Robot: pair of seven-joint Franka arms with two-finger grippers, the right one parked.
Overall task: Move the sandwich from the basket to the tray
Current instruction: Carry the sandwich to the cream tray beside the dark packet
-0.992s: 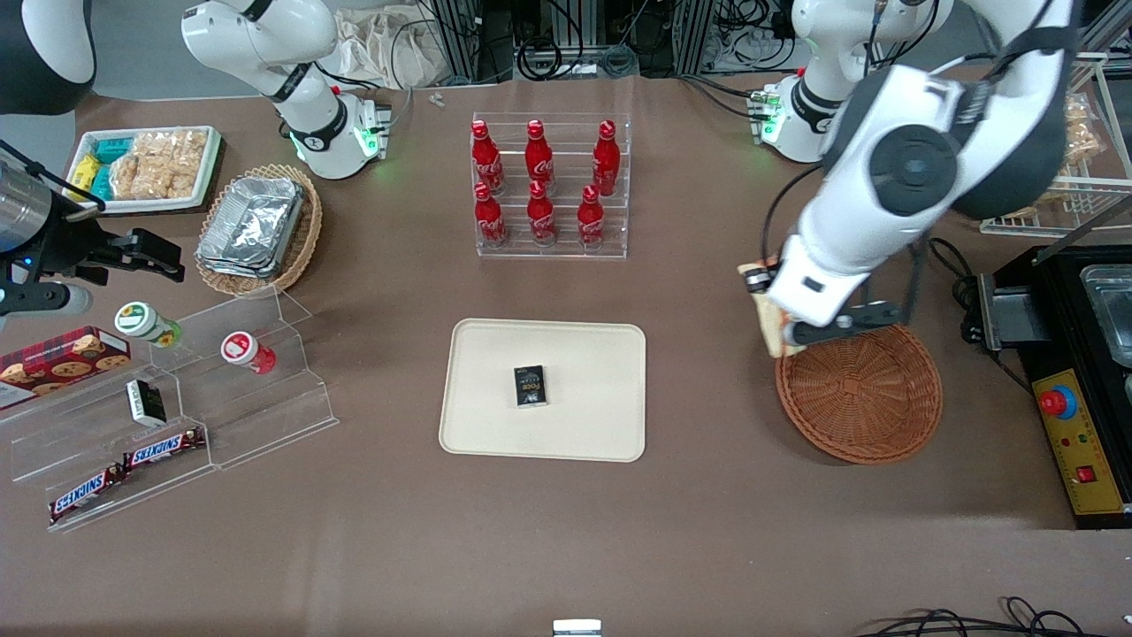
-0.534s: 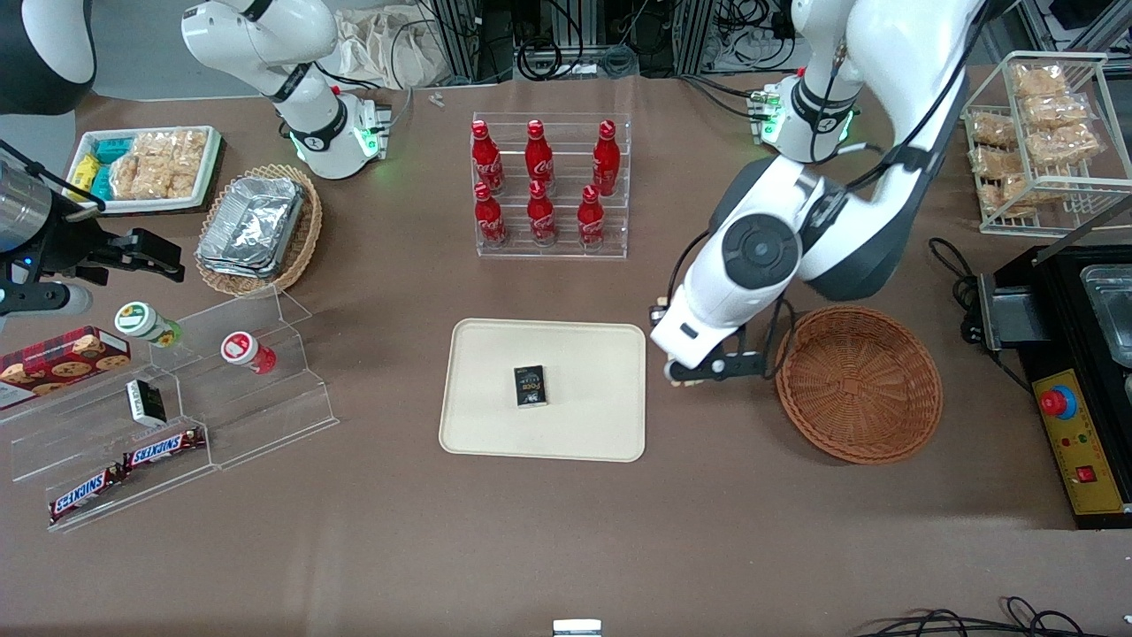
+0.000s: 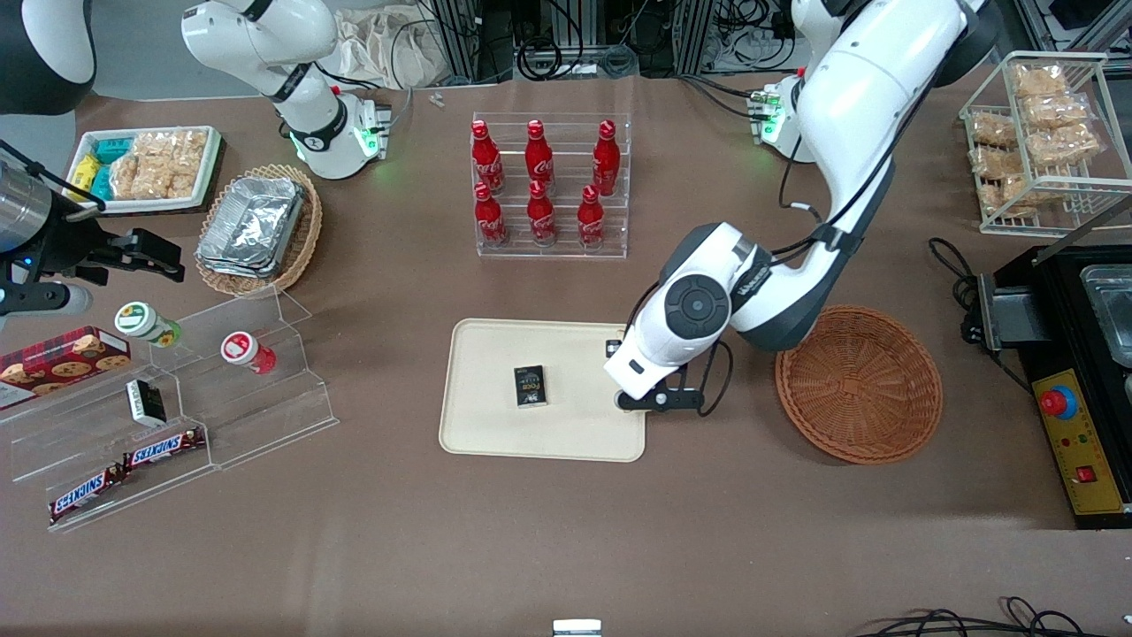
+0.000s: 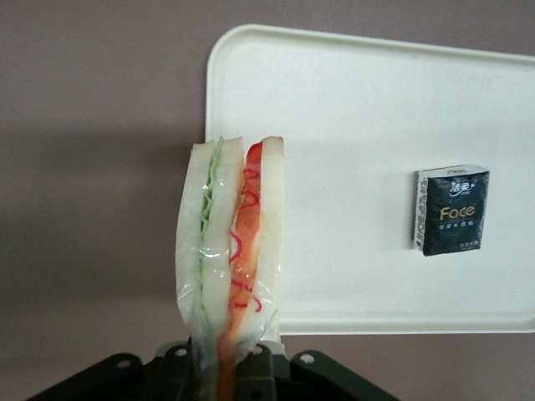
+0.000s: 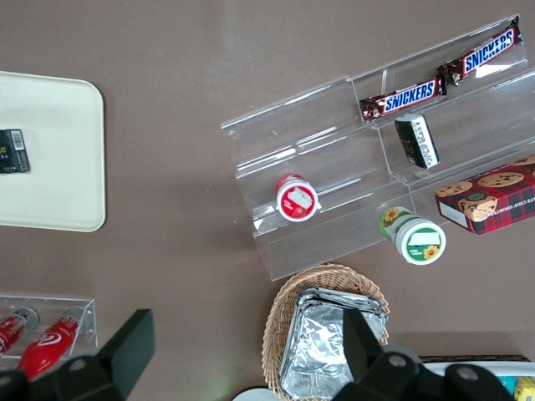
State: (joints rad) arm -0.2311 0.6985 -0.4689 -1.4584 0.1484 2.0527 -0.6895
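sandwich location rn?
The sandwich is held in the gripper, above the edge of the tray nearest the basket, not yet set down.

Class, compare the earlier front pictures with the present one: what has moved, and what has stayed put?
The gripper, shut on the sandwich, has carried it from over the basket toward the parked arm's end of the table, and now hangs at the edge of the tray. The basket is left empty. The tray, the black packet on it and the basket itself have not shifted.
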